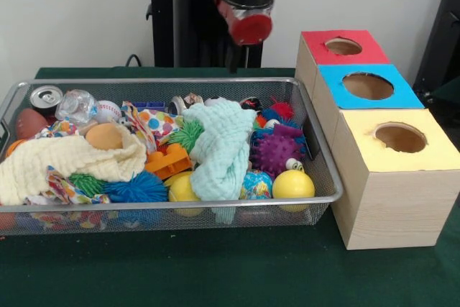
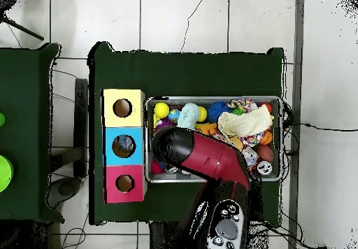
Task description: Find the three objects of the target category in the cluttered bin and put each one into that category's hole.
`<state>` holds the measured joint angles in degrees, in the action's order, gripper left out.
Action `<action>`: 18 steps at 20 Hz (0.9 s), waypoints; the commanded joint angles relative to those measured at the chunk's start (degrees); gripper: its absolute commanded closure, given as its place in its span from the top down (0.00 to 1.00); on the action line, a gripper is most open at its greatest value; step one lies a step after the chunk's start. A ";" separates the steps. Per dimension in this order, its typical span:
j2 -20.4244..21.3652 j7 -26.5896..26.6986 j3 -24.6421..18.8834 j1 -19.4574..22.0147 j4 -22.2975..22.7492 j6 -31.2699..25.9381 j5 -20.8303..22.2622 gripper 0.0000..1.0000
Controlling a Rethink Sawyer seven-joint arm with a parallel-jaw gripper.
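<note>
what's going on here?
A Sawyer arm hangs over the back edge of the wire bin, holding nothing that shows. The bin is heaped with toys, cloths and balls; one clear bottle lies at its back corner beside a can. Three wooden boxes stand beside the bin, topped red, blue and yellow, each with a hole. The overhead view shows something inside the blue box's hole. The pincer tip is too dark to read.
</note>
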<state>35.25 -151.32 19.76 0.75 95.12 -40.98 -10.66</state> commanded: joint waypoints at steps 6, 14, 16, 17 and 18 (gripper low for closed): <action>-1.90 22.96 -17.18 13.71 5.34 6.78 15.75 0.00; -2.82 23.01 -21.83 19.73 3.73 5.92 24.26 0.00; -2.89 22.92 -22.73 20.73 3.42 5.15 25.67 0.00; -2.98 22.78 -23.45 21.38 3.51 5.17 26.31 0.00; -3.06 22.65 -24.18 22.04 3.60 5.19 26.95 0.00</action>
<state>34.14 -145.49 4.68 20.33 96.27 -36.63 11.26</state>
